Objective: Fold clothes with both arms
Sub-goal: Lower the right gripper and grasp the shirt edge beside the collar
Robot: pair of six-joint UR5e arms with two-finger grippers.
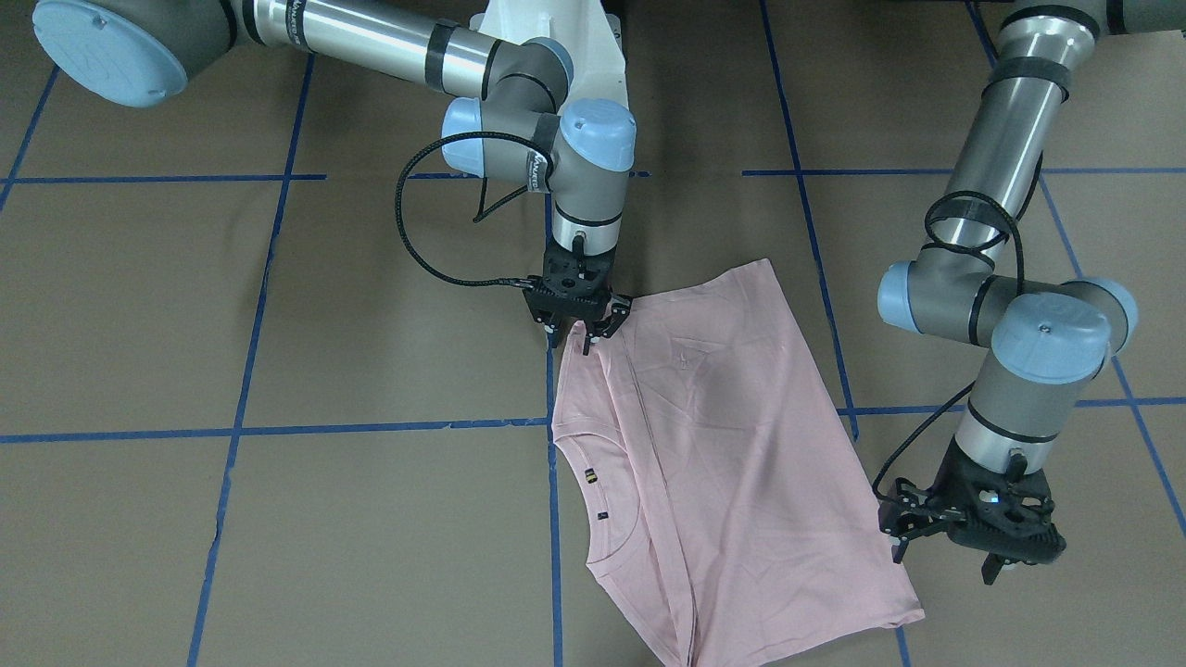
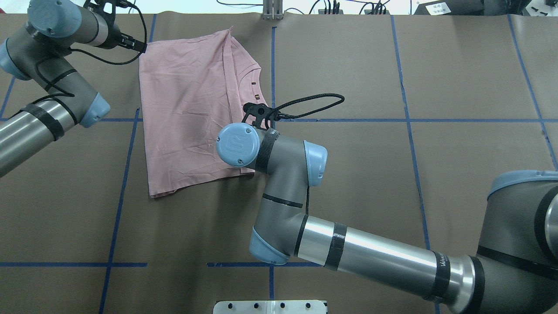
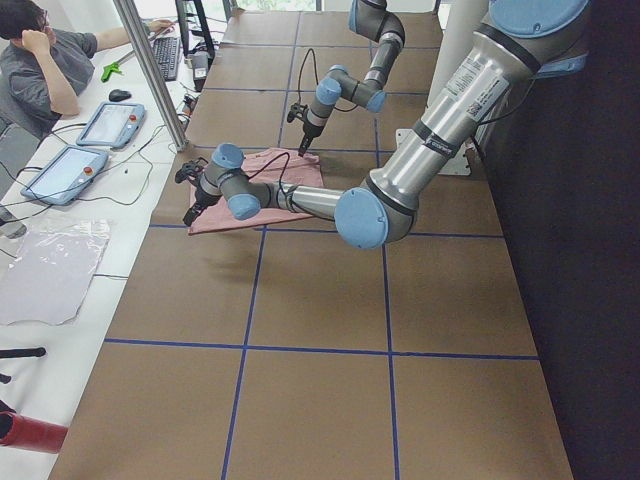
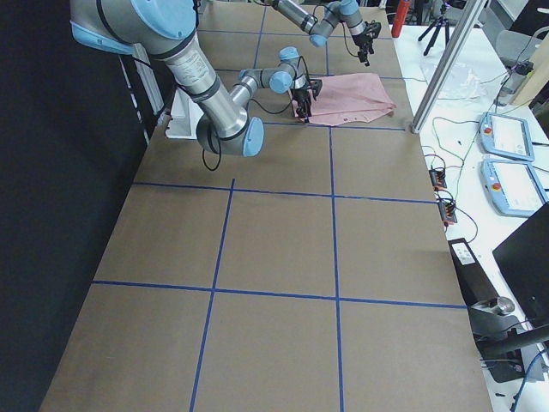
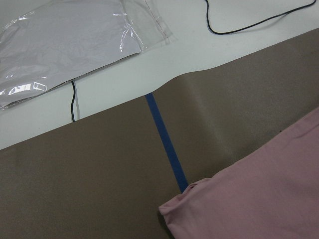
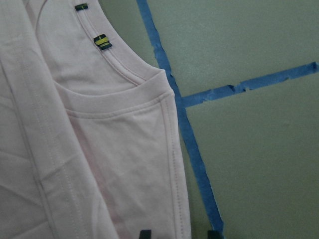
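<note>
The pale pink T-shirt [image 1: 732, 445] lies folded lengthwise on the brown table, also in the overhead view [image 2: 187, 109]. Its ribbed collar [image 6: 119, 74] with small labels faces up, and the dog print is hidden. My right gripper [image 1: 579, 338] is open at the shirt's corner nearest the robot. In the right wrist view its fingertips [image 6: 144, 233] stand apart astride the shirt's edge [image 6: 174, 164]. My left gripper [image 1: 943, 556] is open and empty, just off the shirt's far corner [image 5: 184, 199], and it also shows in the overhead view [image 2: 138, 47].
Blue tape lines [image 1: 278, 431] cross the brown table cover. The table's far edge [image 5: 164, 84] is close to the left gripper, with a clear plastic bag [image 5: 65, 50] and cables beyond. An operator [image 3: 40, 60] sits at a side desk with tablets. The white pedestal [image 1: 556, 37] stands behind.
</note>
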